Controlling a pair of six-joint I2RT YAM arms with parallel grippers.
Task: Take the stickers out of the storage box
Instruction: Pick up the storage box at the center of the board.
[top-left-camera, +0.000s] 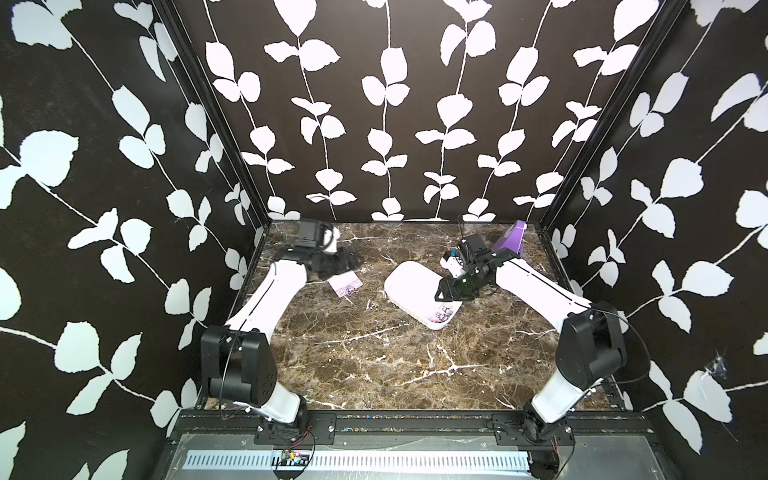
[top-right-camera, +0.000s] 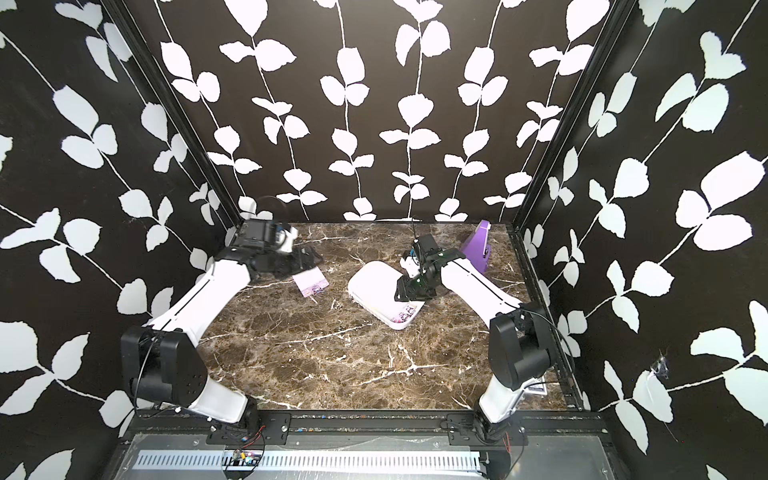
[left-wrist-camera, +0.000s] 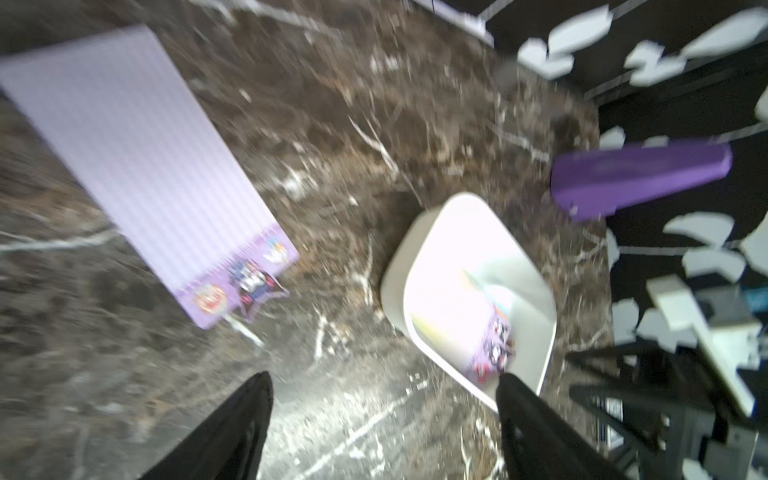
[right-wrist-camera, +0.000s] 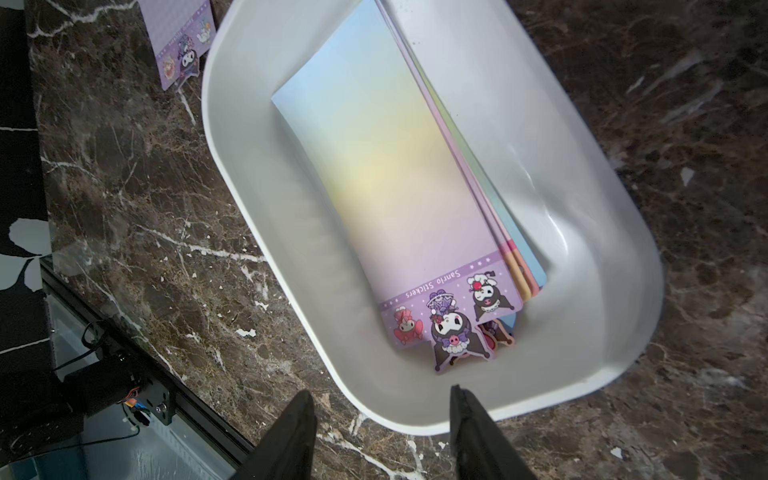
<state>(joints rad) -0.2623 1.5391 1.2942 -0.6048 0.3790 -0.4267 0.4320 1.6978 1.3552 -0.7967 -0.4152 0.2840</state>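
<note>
Right wrist view shows full stickers (right-wrist-camera: 386, 166) stack in storage box (right-wrist-camera: 582, 232), just ahead of open, empty right gripper (right-wrist-camera: 381, 390); top views only its cartoon end. Top sheet pastel. Left gripper (left-wrist-camera: 383, 375) open.

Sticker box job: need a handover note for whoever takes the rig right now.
Left gripper: open, empty, above the table near the sheet that is out.
Right gripper: open, empty, at the end of the box where the cartoon figures lie.
Things: one lilac sheet lies flat on the table beside the box; a stack of several sheets lies inside it.
Done: one sheet out.
Left: the whole stack; nothing is gripped yet.
</note>
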